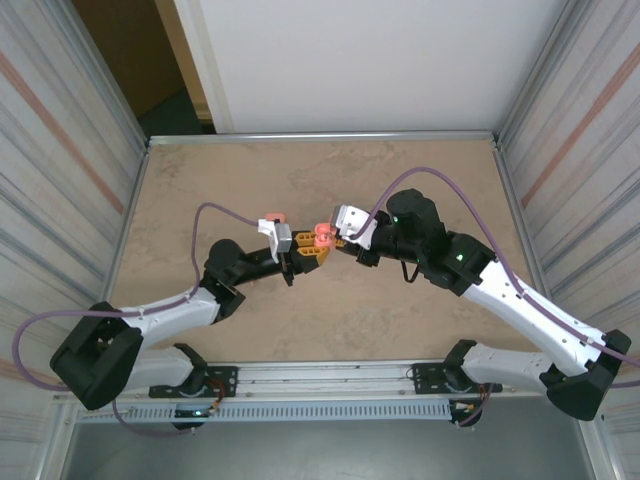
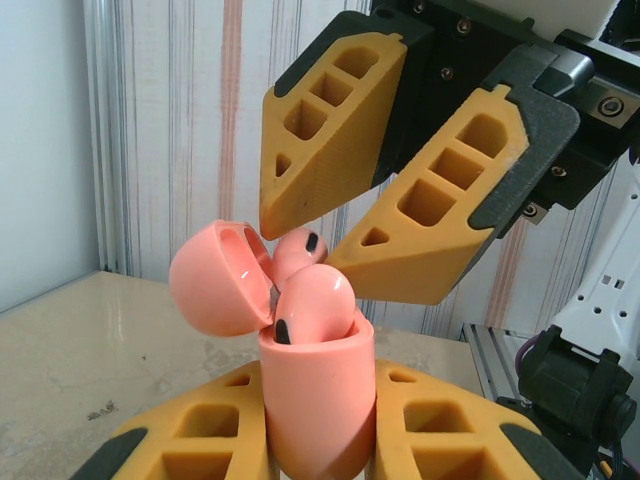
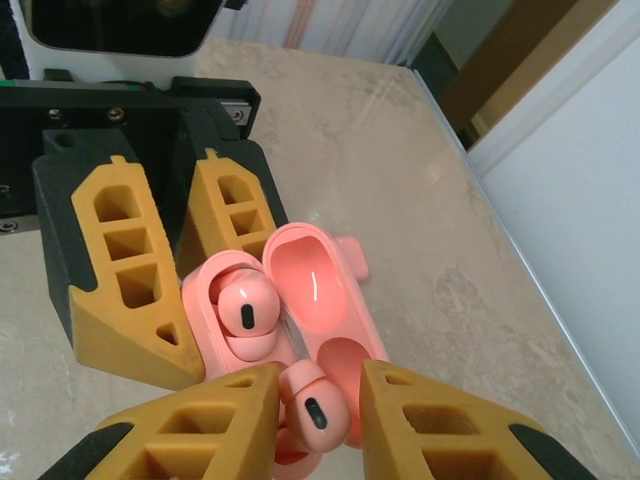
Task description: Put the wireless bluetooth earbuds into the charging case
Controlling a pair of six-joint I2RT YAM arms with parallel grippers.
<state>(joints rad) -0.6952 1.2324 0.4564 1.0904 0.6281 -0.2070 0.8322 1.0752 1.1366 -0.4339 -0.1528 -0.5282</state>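
- Left gripper [image 2: 318, 430]: pressed together on the lower body of the charging case [image 3: 205, 320], one finger on each flank. It holds the case clear of the desk [image 1: 400, 320], near the middle of the workspace.
- Charging case: held roughly upright with its mouth facing up. The lid [image 2: 212, 280] is hinged fully back, towards the left in the left wrist view, so the mouth is unobstructed.
- Seated earbud [image 2: 315, 300]: already in its socket, on the side of the case nearer the left wrist camera. Its rounded head stands proud of the rim.
- Free earbud [image 3: 310, 405]: directly beside the seated earbud and over the other socket. In the left wrist view it appears slightly higher than its neighbour. Its stem is hidden, so the depth of entry cannot be read.
- Right gripper [image 2: 305, 240]: comes in from above at a slant, its two fingertips closed narrowly on the head of the free earbud.
- Governing relation: the empty socket lies immediately below the right gripper, along the upright long axis of the case. The right arm therefore appears to be the working arm, and the left arm serves as the fixture.
- Judged next move: a short push straight down that axis, then release. A sideways drift could knock the seated earbud or catch the rim.
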